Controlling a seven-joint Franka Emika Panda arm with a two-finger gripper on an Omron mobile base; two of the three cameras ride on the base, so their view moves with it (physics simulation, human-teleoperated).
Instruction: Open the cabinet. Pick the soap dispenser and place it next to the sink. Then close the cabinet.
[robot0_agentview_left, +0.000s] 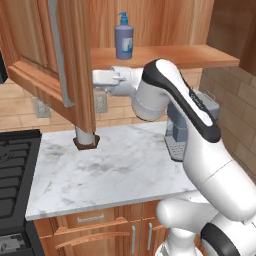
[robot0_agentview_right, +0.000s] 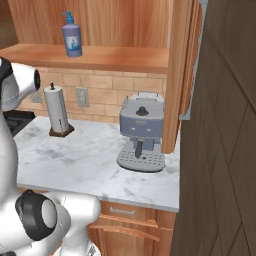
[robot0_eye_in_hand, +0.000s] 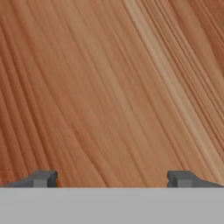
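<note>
**Cabinet open, soap dispenser waiting on the shelf**

We are seeing the cabinet (robot0_agentview_left: 55, 65) standing open: its left door is swinging far out toward us in the left base view, the long silver bar handle (robot0_agentview_left: 59, 55) running down its face, and the right door (robot0_agentview_right: 181, 70) is standing edge-on in the right base view. The plain wooden shelf floor (robot0_agentview_right: 115, 57) is lying bare apart from 1 object.

Below it, the marble counter (robot0_agentview_left: 115, 170) is carrying the grey-blue coffee machine (robot0_agentview_right: 142, 131) toward the right and the white paper towel roll (robot0_agentview_right: 58, 109) on its brown base toward the left, near the wall. The black stove (robot0_agentview_left: 12, 175) is sitting at the counter's left end.

The soap dispenser (robot0_agentview_left: 124, 39) is standing upright on the shelf floor, clear of the cabinet's rear wall, its blue pump on top.

We are finding the gripper (robot0_eye_in_hand: 112, 179) spread wide with nothing between its 2 dark tips; it is facing close wood grain. In the left base view the white hand (robot0_agentview_left: 107, 79) is reaching under the shelf's front edge, just beside the open left door.
</note>
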